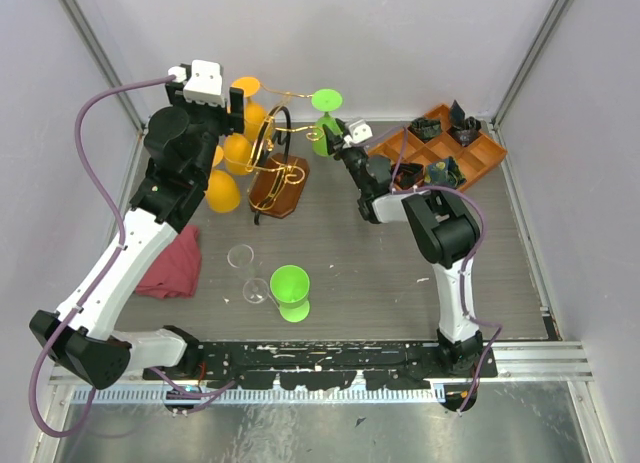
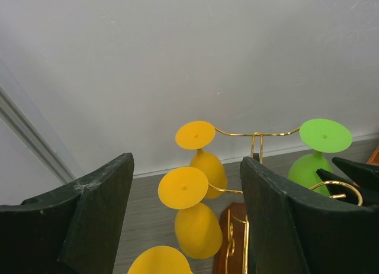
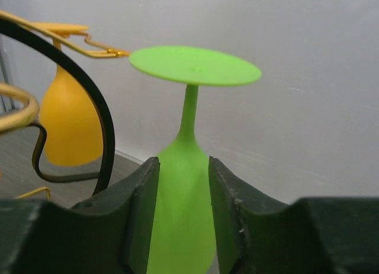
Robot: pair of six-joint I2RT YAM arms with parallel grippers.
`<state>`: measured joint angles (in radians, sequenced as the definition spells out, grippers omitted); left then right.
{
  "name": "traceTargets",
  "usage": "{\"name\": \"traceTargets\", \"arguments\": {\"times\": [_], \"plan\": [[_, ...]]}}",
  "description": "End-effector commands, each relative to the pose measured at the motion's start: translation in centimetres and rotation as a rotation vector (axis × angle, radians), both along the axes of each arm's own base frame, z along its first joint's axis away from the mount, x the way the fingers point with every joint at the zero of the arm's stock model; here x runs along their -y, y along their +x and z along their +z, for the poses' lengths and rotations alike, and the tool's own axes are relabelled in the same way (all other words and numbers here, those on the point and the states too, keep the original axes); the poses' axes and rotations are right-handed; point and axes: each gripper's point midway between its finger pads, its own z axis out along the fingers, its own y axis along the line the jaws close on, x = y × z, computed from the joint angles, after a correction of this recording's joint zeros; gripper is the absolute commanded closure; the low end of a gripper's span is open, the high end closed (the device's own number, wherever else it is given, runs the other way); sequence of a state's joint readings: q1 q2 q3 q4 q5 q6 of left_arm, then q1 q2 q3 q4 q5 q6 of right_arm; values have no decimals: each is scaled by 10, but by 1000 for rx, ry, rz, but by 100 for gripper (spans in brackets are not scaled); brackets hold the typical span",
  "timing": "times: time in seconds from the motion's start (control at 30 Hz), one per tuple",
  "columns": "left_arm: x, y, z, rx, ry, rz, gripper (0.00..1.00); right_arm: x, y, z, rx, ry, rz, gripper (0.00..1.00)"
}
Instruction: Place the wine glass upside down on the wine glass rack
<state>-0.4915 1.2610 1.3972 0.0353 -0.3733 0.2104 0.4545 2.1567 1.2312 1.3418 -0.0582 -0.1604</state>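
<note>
Jaws of the right gripper (image 3: pixel 183 164) are hugging the inverted wine glass (image 3: pixel 195 65), pinching or releasing I cannot tell, its foot at the wine glass rack (image 1: pixel 278 183) arm tip; next, likely letting go cleanly. Left gripper (image 2: pixel 186 167) is hanging spread.

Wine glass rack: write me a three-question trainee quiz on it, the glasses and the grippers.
1. True or false: the green glass between the right gripper's fingers has its foot up.
2. What hangs on the left of the rack in the top view? A) orange glasses B) clear glasses C) blue glasses
3. Does the left gripper hold anything?
Key: 1 true; 2 A; 3 no, it is open and empty.
</note>
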Motion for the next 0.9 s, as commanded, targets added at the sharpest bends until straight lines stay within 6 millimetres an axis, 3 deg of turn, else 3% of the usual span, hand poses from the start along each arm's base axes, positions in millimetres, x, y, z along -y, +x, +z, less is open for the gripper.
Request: {"name": "traceTargets", "arguments": {"times": [0.0, 0.07, 0.13, 0.27, 0.4, 0.57, 0.67, 0.77, 0.87], "plan": [[-8, -7, 2, 1, -17, 14, 21, 14, -20, 49, 109, 52, -37, 49], [-9, -9, 1, -1, -17, 18, 20, 17, -24, 48, 103, 54, -44, 38], [-11, -11, 1, -4, -18, 22, 20, 21, -28, 46, 96, 54, -50, 34], [-9, -19, 1, -21, -21, -12, 19, 30, -42, 44, 77, 47, -64, 34], [5, -29, -10, -92, 0, -108, 19, 47, -59, 57, 60, 41, -106, 32], [49, -60, -41, -252, 58, -410, 13, 69, -62, 63, -77, -24, -208, 29], [77, -87, -57, -289, 30, -606, 13, 86, -58, 79, -224, -15, -301, 24], [93, -109, -77, -358, 34, -692, 13, 101, -62, 100, -297, -27, -366, 19], [107, -128, -107, -447, 145, -734, 13, 120, -74, 124, -328, -31, -432, 13]]}}
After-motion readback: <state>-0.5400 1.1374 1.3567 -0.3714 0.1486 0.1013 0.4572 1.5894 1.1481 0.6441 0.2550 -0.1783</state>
